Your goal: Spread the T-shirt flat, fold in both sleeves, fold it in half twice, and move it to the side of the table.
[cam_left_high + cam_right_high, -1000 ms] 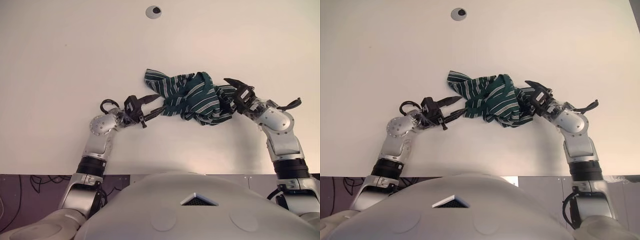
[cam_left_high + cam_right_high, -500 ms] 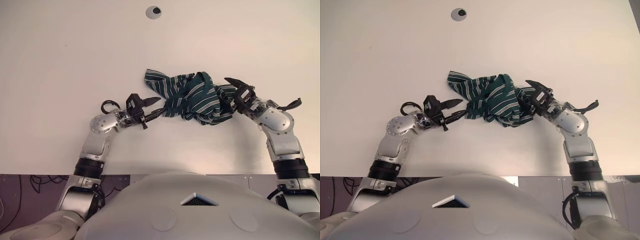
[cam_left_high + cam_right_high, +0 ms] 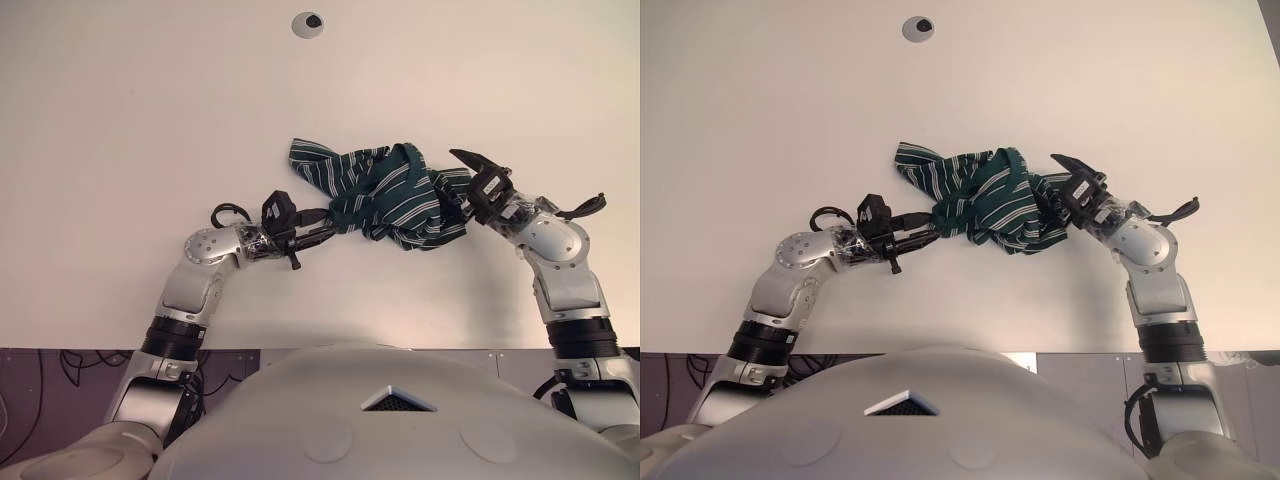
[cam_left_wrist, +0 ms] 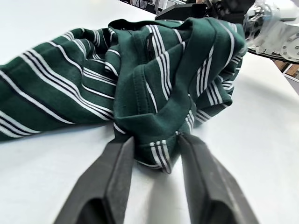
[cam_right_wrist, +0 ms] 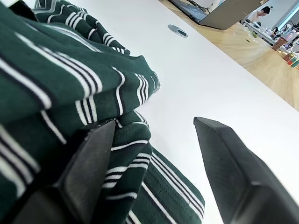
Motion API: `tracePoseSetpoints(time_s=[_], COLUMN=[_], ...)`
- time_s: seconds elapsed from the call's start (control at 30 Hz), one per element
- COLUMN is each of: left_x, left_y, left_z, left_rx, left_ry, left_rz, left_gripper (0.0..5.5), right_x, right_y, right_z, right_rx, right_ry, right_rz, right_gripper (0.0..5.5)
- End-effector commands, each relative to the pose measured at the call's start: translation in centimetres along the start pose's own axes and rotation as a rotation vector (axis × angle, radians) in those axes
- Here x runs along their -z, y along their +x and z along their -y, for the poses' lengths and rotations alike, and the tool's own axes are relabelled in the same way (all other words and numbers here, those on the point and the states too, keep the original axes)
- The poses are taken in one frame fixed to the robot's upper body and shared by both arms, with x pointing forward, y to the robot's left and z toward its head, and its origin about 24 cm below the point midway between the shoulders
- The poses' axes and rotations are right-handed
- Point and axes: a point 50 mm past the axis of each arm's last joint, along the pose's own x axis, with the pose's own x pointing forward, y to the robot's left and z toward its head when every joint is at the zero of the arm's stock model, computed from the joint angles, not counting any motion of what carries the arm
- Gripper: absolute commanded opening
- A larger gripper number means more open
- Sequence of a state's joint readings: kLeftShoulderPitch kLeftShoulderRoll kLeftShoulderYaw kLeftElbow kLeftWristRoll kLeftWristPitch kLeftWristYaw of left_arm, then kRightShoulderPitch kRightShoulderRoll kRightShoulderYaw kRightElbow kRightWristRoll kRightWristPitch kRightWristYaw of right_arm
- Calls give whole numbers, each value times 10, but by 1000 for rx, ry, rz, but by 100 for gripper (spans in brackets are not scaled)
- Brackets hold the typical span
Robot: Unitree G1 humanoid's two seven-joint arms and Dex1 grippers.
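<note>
Having slid in, the left gripper [image 3: 322, 228] is pinching a hem of the crumpled striped T-shirt [image 3: 385, 195] while the right gripper [image 3: 462, 182] is gaping alongside, spreading barely begun.

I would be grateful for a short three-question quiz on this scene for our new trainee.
1. True or false: the dark green white-striped cotton T-shirt lies spread flat on the white table.
2. Which claw stands open? A. the left claw B. the right claw C. both
3. Fill in: seen from the robot, the small round grey cap is set in the table on the ___ side of the T-shirt.

Key: 1. False: it is a crumpled heap. 2. B: one finger is against the cloth and the other is over bare table, while the left claw pinches a fold. 3. far.
</note>
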State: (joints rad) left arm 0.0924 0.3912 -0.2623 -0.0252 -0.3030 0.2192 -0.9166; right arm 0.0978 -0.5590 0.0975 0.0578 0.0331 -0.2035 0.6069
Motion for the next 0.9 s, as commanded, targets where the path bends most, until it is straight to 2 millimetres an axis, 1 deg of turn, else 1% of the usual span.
tracePoseSetpoints(time_s=[0.03, 0.2, 0.27, 0.33, 0.4, 0.47, 0.53, 0.6, 0.73, 0.8, 0.9], left_x=[16, 15, 9, -4, -26, -49, -68, -80, -98, -103, -109], left_y=[-1, -1, -4, -9, -23, -38, -48, -54, -66, -71, -76], left_z=[6, 4, 1, -4, -17, -28, -32, -33, -41, -44, -47], left_rx=[3, -21, -27, -43, -100, -162, -201, -213, -314, -379, -451], left_ry=[-27, -22, 10, 70, 172, 268, 353, 406, 524, 651, 929], left_rz=[-114, -115, -83, -21, 59, 129, 183, 230, 296, 286, 230], left_gripper=[105, 31, 9, 1, 1, 1, 1, 1, 1, 1, 1], right_x=[-3, -4, -4, -4, -7, -14, -24, -30, -48, -49, -43], right_y=[-1, -1, -1, -1, 0, -1, -1, 0, -1, -2, -9], right_z=[-1, -2, -2, -1, 2, 4, 4, 4, -6, -18, -36], right_rx=[8, 6, 6, 9, 21, 17, -7, -27, -148, -241, -395], right_ry=[0, 1, 2, 3, 8, 26, 52, 65, 138, 113, 74], right_rz=[10, 12, 13, 15, 32, 82, 150, 190, 328, 339, 299], right_gripper=[308, 308, 308, 308, 308, 308, 308, 308, 308, 308, 308])
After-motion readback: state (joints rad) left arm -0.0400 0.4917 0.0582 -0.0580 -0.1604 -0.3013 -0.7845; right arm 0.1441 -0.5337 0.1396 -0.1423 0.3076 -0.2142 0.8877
